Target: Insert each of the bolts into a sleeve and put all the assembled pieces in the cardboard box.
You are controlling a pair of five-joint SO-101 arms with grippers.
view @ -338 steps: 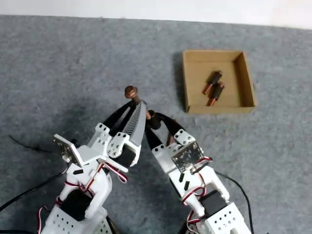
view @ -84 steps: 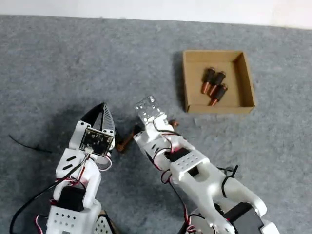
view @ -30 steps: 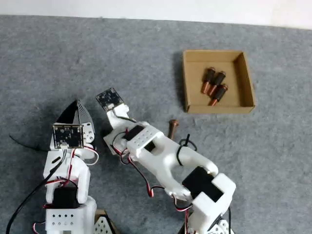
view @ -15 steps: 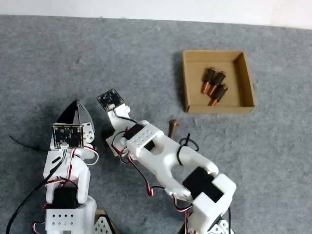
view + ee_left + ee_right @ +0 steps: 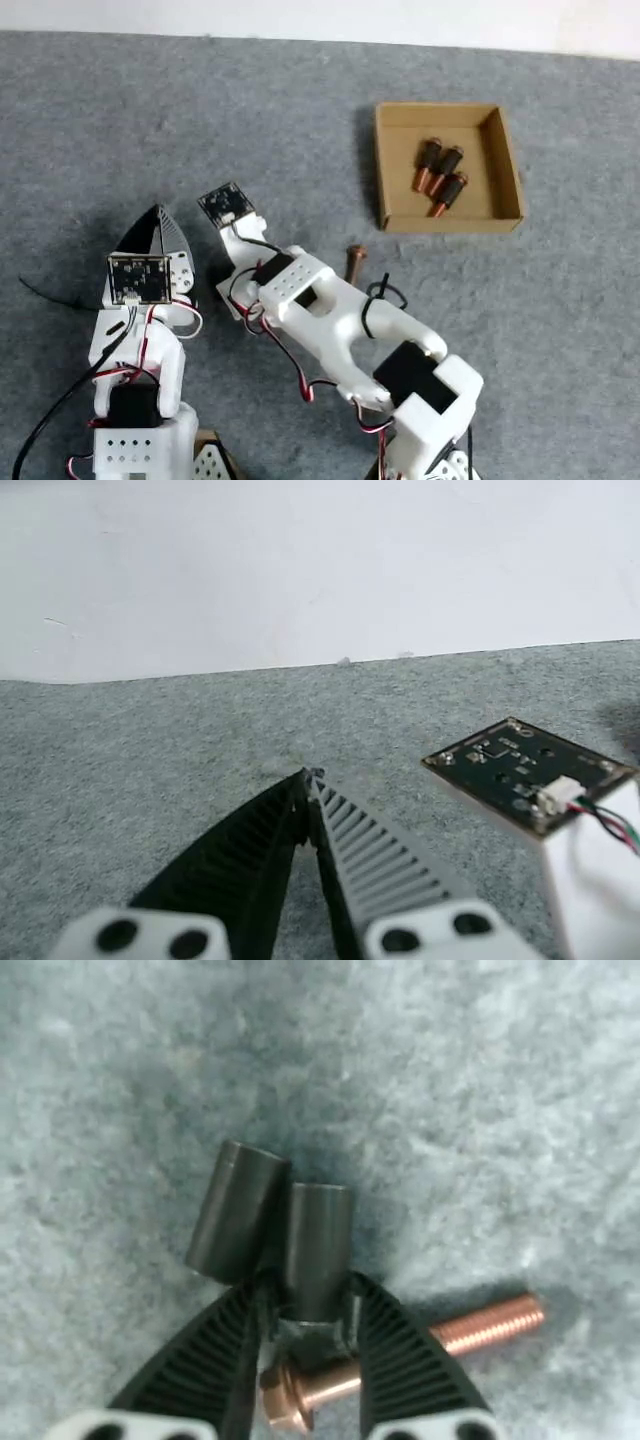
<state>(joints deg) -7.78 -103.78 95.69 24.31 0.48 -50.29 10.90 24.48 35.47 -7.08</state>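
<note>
Right gripper (image 5: 310,1295) straddled a dark cylindrical metal sleeve (image 5: 318,1240) on the grey counter (image 5: 500,1080), apparently clamped on it, though contact was unclear. A copper-coloured bolt (image 5: 470,1328) lay beside it. Left gripper (image 5: 308,780) was clenched and empty. Step: sleeve pickup. Next move would need a clean lift, then alignment with the bolt.

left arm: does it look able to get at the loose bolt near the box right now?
Probably not: the right arm lies between the left pincer and that bolt, blocking a straight reach.
</note>
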